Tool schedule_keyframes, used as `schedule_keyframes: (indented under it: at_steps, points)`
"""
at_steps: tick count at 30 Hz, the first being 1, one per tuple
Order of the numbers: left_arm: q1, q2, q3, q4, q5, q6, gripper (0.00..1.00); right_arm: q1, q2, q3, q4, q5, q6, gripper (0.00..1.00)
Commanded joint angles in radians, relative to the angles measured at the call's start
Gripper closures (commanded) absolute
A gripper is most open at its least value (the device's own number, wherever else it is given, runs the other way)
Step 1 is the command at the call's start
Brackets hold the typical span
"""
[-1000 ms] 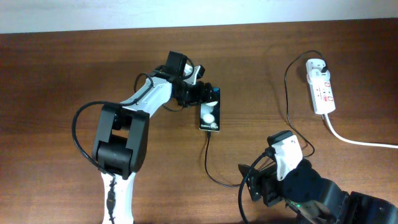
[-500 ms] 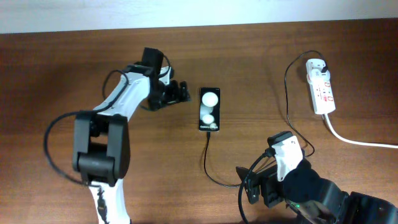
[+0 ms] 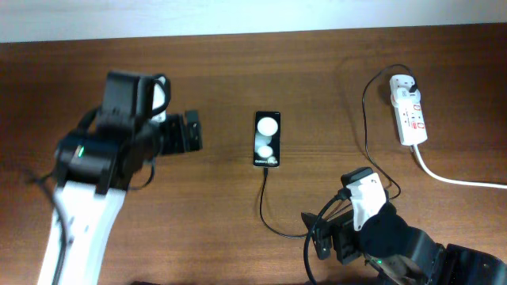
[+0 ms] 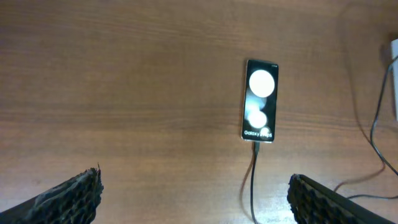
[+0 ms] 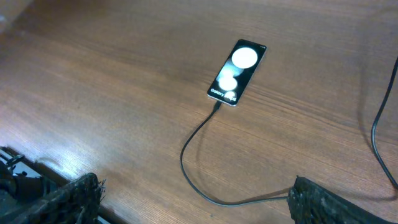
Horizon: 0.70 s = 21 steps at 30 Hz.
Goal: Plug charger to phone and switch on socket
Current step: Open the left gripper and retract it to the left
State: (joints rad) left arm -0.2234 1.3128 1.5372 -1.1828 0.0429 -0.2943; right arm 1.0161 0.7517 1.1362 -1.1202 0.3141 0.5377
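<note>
The phone lies flat mid-table, black with two white round reflections; it also shows in the left wrist view and the right wrist view. The charger cable meets the phone's near end, loops toward my right arm and runs up to the white socket at the far right. Its tip sits at the phone's port in the left wrist view. My left gripper is open and empty, left of the phone. My right gripper is open and empty, with the cable beside its right finger.
The socket's thick white cord trails off to the right edge. A white wall runs along the table's far edge. Black robot-base cables sit by my right arm's base.
My left gripper has pulled back to the left, away from the phone it was beside a second ago, and the arm has swung left. The right arm has barely moved.
</note>
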Motion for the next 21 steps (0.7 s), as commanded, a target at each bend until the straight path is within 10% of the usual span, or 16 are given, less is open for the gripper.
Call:
schedule_keyframes:
  at_steps: [1, 8, 21]
  points:
    - [-0.003, -0.169, -0.128, -0.008, -0.099, -0.011, 0.01, -0.003, 0.001, 0.012, 0.001, 0.005, -0.006, 0.01]
    - [-0.003, -0.45, -0.413, -0.011, -0.156, -0.051, 0.01, -0.003, 0.001, 0.012, 0.001, 0.005, -0.006, 0.01]
    - [-0.003, -0.468, -0.417, -0.072, -0.156, -0.051, 0.01, -0.003, 0.055, 0.012, 0.001, 0.013, -0.006, 0.01]
